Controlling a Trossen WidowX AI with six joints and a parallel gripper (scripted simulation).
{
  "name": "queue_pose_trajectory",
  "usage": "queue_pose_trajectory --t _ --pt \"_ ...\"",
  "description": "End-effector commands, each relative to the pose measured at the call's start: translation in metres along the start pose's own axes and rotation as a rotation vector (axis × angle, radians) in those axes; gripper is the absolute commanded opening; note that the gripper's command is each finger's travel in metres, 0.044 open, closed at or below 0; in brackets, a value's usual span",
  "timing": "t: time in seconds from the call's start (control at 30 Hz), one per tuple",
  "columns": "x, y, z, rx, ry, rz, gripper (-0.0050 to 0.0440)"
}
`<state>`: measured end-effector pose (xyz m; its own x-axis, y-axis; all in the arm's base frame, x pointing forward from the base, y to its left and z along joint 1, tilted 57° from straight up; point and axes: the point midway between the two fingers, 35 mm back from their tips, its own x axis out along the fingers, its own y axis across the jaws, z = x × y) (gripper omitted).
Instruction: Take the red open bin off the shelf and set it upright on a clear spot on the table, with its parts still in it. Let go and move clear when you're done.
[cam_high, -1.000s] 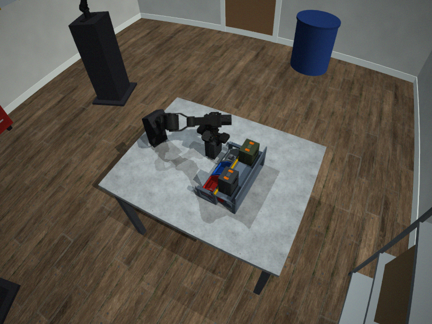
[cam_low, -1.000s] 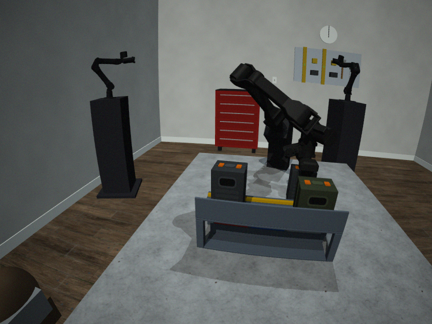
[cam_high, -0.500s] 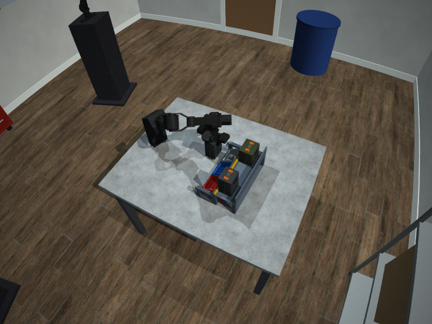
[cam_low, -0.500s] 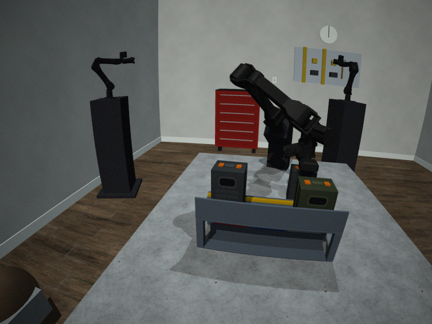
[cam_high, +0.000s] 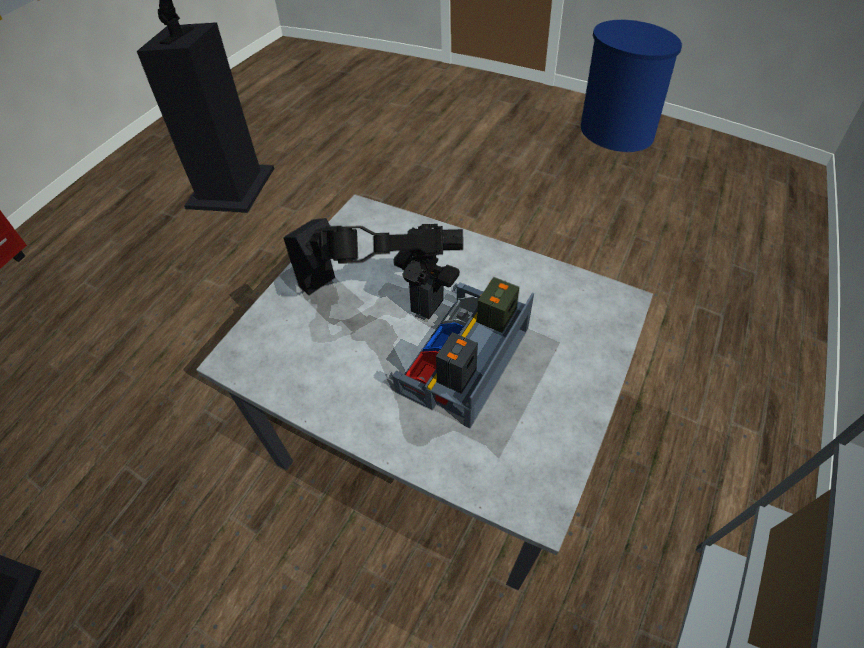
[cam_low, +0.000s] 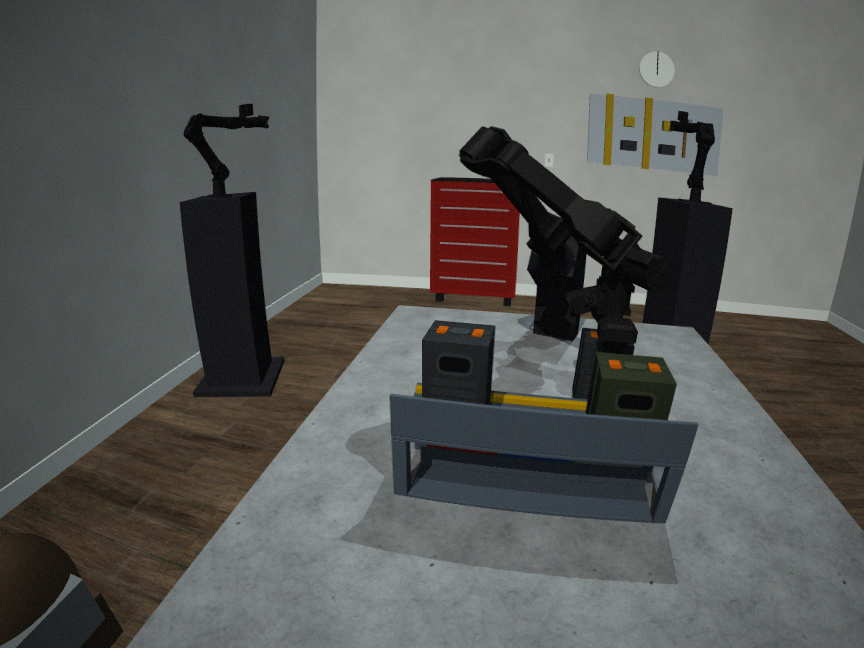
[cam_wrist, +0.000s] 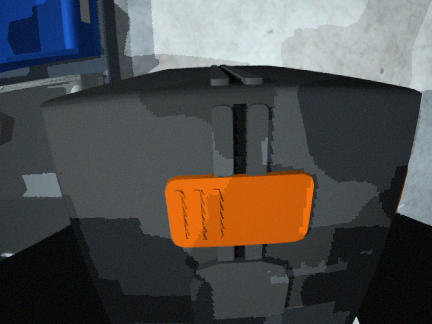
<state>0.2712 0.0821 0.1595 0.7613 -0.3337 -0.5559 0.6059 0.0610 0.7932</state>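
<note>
The red open-top plastic-looking bin (cam_high: 420, 367) (cam_low: 460, 449) is sitting in the grey shelf (cam_high: 498, 367) (cam_low: 537, 432), next to the blue bin (cam_high: 441, 337) (cam_low: 533, 457) (cam_wrist: 35, 30). 2 boxy cases, dk grey w/ orange latches (cam_high: 457, 362) (cam_low: 457, 362) and olive green (cam_high: 498, 306) (cam_low: 631, 390), are standing on top. Shelf is sitting inside the pale table's (cam_high: 314, 376) (cam_low: 314, 558) (cam_wrist: 340, 30) edges; bare room is showing on both long sides. Black arm (cam_high: 404, 241) (cam_low: 551, 188) is arching over, gripper (cam_high: 429, 279) (cam_low: 617, 333) (cam_wrist: 227, 200) pointing down, its jaws pinching a 3rd case, dk grey (cam_high: 426, 299) (cam_low: 586, 362) (cam_wrist: 125, 150), near shelf's arm-side edge.
</note>
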Motion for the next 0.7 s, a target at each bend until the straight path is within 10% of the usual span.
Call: queue_pose_trajectory --t 0.0,0.67 --pt "-0.008 0.0063 -0.0021 0.013 0.028 0.024 0.0" --pt "-0.008 0.0063 -0.0021 0.013 0.028 0.024 0.0"
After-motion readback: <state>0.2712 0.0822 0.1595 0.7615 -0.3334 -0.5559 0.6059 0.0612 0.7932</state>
